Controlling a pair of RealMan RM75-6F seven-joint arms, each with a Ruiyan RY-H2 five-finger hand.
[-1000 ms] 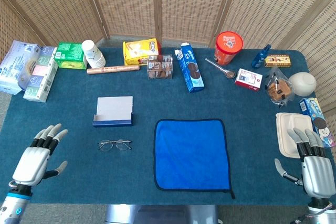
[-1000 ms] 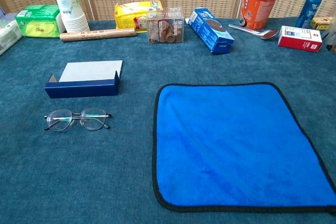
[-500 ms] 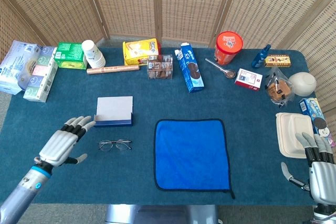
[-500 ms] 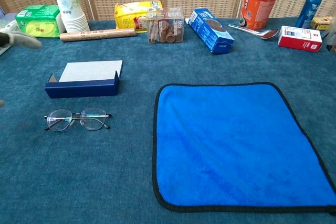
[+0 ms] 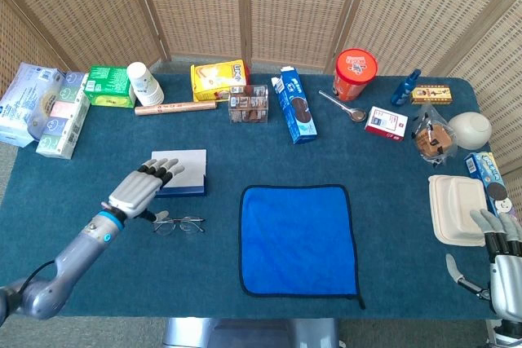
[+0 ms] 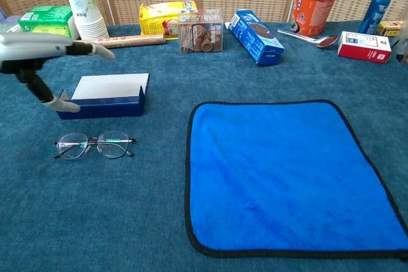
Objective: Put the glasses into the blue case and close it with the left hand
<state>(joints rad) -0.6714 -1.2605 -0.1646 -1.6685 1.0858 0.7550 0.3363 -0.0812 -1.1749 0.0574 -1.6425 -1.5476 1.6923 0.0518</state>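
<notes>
Teal-carpeted surface [image 5: 98,283], wicker screens behind | left robot hand [image 5: 145,186] moved in from near edge, empty, fingers spread | glasses [image 5: 178,224] just below-right of it, untouched | blue case [image 5: 178,173] beside fingertips, open | grasp pending | right robot hand [image 5: 504,268] idle, released.

Left hand [image 5: 140,189] extended forward over the table, fingers straight and apart, empty. Right hand [image 5: 504,260] raised at edge, fingers spread.

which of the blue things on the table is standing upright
The blue spray bottle at the far right stands upright. The cookie box, blue case and blue cloth lie flat.
</notes>
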